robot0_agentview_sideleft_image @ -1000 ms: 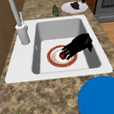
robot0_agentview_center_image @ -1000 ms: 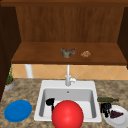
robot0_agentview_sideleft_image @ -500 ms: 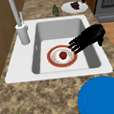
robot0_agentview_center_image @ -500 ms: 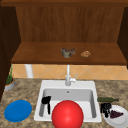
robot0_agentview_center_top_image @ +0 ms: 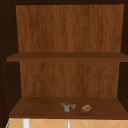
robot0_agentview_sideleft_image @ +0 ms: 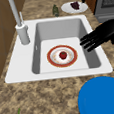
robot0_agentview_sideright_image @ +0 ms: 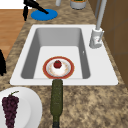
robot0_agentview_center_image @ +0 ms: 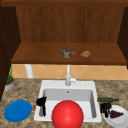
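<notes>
A red-rimmed plate (robot0_agentview_sideleft_image: 52,64) lies on the sink floor with a small red fruit (robot0_agentview_sideleft_image: 63,54) at its middle; the same plate (robot0_agentview_sideright_image: 46,70) and fruit (robot0_agentview_sideright_image: 57,64) show in the right side view. My left hand (robot0_agentview_center_image: 41,102) hovers at the sink's front left. From the left side this left hand (robot0_agentview_sideleft_image: 101,35) has straight fingers over the front rim, apart from the plate. My right hand (robot0_agentview_center_image: 106,108) hangs relaxed beside a white plate (robot0_agentview_center_image: 122,121) of dark grapes (robot0_agentview_center_image: 115,114). A large red round shape (robot0_agentview_center_image: 67,115) covers the basin's front in the front view.
A blue plate (robot0_agentview_center_image: 18,110) lies on the counter left of the white sink (robot0_agentview_center_image: 47,85). A green bottle (robot0_agentview_sideright_image: 57,100) lies on the right counter. The faucet (robot0_agentview_center_image: 68,77) stands at the back. Two small objects (robot0_agentview_center_image: 68,52) sit on the wooden shelf; a potted plant (robot0_agentview_center_image: 9,81) stands far left.
My left hand has drawn back from over the red-rimmed plate toward the sink's front rim. The plate, the fruit and the right hand have stayed put.
</notes>
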Controlling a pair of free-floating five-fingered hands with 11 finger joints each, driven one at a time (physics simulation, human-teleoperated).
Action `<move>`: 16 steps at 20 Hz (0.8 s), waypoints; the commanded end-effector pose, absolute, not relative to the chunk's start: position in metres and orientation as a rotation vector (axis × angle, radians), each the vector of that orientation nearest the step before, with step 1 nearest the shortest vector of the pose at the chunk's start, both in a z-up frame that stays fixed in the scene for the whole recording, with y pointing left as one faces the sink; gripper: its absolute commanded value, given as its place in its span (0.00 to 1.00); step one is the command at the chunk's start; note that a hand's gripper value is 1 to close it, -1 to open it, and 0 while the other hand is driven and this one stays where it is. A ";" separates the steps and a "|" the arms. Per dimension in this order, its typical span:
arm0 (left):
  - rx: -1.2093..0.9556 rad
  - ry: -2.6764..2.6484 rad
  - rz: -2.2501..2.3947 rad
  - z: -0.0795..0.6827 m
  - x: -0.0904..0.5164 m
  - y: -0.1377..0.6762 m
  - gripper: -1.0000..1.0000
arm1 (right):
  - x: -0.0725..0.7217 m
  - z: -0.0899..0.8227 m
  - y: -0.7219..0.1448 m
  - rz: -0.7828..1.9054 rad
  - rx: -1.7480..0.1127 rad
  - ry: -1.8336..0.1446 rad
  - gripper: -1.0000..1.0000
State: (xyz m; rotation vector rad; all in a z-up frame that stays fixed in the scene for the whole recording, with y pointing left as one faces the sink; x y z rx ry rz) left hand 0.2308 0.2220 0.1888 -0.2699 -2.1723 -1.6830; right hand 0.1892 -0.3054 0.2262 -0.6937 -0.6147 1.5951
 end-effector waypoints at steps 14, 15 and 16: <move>-0.097 -2.214 -1.820 0.210 0.126 0.231 0.00 | 0.189 0.226 -0.305 1.595 -0.694 -0.615 0.50; -0.096 -2.223 -1.814 0.210 0.119 0.230 0.00 | 0.189 0.226 -0.305 1.595 -0.694 -0.615 0.50; -0.114 -2.216 -1.801 0.210 0.110 0.230 0.00 | 0.189 0.226 -0.305 1.595 -0.694 -0.615 0.50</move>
